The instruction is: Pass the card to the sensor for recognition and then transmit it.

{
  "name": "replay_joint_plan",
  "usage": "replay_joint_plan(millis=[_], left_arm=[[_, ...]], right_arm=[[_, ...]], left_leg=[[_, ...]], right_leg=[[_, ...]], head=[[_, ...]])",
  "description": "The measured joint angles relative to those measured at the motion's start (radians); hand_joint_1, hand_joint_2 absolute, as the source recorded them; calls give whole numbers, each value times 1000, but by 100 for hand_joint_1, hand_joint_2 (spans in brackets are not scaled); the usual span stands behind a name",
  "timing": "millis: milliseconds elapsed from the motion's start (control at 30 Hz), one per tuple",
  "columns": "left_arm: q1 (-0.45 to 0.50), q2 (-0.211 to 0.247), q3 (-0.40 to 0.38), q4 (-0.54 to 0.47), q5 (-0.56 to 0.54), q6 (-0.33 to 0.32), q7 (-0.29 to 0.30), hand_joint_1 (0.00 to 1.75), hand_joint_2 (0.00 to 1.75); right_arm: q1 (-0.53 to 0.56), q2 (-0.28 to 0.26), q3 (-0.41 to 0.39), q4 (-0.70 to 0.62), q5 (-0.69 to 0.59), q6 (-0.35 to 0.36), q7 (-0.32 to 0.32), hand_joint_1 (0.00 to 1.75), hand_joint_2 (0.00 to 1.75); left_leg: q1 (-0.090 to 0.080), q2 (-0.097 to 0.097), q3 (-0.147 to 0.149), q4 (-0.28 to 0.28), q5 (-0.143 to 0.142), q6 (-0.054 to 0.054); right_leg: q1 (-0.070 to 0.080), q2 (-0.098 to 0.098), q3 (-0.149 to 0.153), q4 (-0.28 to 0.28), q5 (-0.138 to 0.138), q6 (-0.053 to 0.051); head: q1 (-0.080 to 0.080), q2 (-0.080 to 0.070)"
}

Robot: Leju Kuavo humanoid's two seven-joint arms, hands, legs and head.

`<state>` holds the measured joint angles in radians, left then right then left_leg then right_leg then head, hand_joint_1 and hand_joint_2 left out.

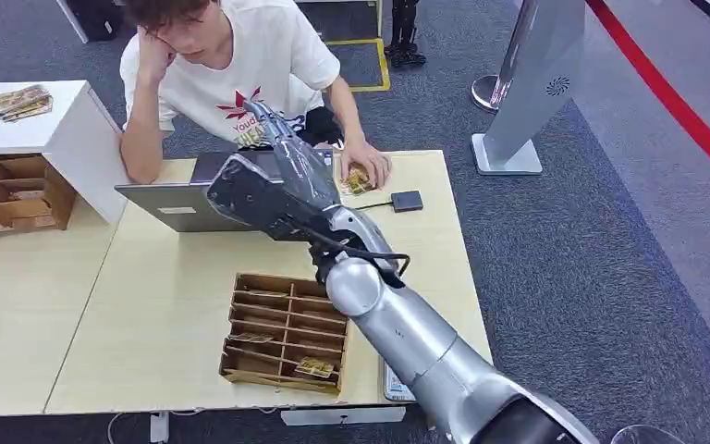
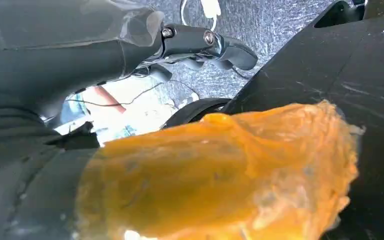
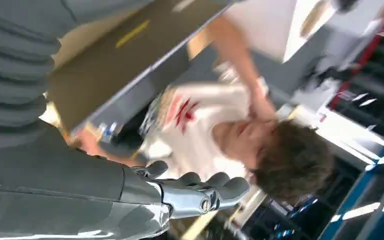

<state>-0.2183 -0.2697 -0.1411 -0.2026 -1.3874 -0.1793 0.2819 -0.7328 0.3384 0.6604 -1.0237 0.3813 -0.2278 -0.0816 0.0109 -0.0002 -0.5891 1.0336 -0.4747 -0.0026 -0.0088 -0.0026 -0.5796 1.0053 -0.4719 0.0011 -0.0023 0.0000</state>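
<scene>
head cam high, wrist cams close

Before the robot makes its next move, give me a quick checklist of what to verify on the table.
1. Card in the right hand: not ok, no card seen in it.
2. Sensor uncovered on the table: ok.
3. Card near the sensor free to take: not ok, the person's hand rests on it.
4. Tray has cards left: ok.
5. Left hand free: cannot tell.
</scene>
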Motion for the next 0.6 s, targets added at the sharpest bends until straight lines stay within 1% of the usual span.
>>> replay_joint_plan(millis=[133,267,333,500,600], left_arm=[[1,5,0,0,21,9,0,0,0],[3,11,0,0,44,19,-3,0,0],[4,14,0,0,51,21,-5,0,0],[5,19,0,0,57,24,-8,0,0],[5,21,0,0,64,27,-12,0,0]], right_arm=[[106,-19,-20,-135,-145,63,-38,0,0],[202,-55,-25,-256,-290,128,-73,0,0],[241,-76,-28,-305,-364,176,-94,0,0],[294,-110,-30,-372,-428,223,-105,0,0],[317,-127,-37,-397,-510,286,-116,0,0]], left_leg=[[0,0,0,0,0,0],[0,0,0,0,0,0],[0,0,0,0,0,0],[0,0,0,0,0,0],[0,0,0,0,0,0]], right_leg=[[0,0,0,0,0,0],[0,0,0,0,0,0],[0,0,0,0,0,0],[0,0,0,0,0,0],[0,0,0,0,0,0]], head=[[0,0],[0,0],[1,0],[0,0],[0,0]])
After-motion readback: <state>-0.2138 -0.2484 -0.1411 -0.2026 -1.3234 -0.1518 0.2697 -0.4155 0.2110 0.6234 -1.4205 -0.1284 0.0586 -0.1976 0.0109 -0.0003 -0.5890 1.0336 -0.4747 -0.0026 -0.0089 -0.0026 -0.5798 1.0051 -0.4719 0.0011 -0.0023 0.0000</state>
